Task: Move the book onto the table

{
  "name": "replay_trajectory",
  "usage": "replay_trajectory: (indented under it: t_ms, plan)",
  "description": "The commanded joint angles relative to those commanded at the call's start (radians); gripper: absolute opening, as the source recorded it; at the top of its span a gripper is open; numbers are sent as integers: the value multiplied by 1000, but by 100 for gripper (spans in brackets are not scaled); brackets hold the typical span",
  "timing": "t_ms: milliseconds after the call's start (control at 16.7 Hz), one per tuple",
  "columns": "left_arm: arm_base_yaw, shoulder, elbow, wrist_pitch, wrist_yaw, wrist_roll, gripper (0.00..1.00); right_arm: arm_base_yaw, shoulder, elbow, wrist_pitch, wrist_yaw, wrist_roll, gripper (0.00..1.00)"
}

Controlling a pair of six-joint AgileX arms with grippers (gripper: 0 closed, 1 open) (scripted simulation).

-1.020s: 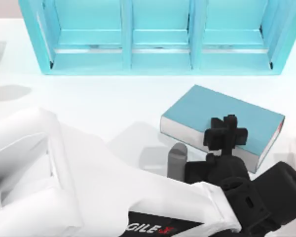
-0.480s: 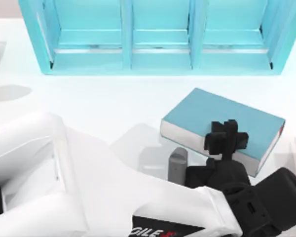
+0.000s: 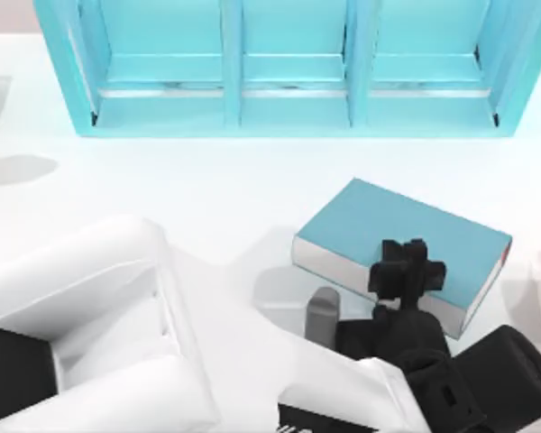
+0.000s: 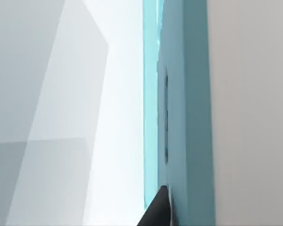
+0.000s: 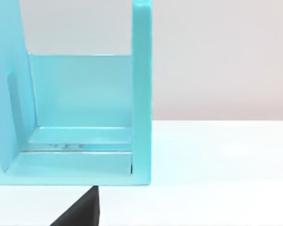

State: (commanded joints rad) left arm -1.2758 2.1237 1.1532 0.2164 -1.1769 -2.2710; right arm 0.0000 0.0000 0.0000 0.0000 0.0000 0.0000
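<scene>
The book (image 3: 401, 239) is tilted, not yet flat on the table (image 3: 207, 194), right of centre, in front of the shelf unit (image 3: 288, 68) — all three of its compartments look empty. The left gripper (image 3: 408, 271) holds the book by its near edge. Risk: lifting away could drag the book askew. The right arm is parked.
</scene>
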Motion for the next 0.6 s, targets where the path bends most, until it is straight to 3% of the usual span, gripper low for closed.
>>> replay_trajectory:
  t_ms: [600]
  plan:
    - [0,0,0,0,0,0,75,0,0,0,0,0,0,100]
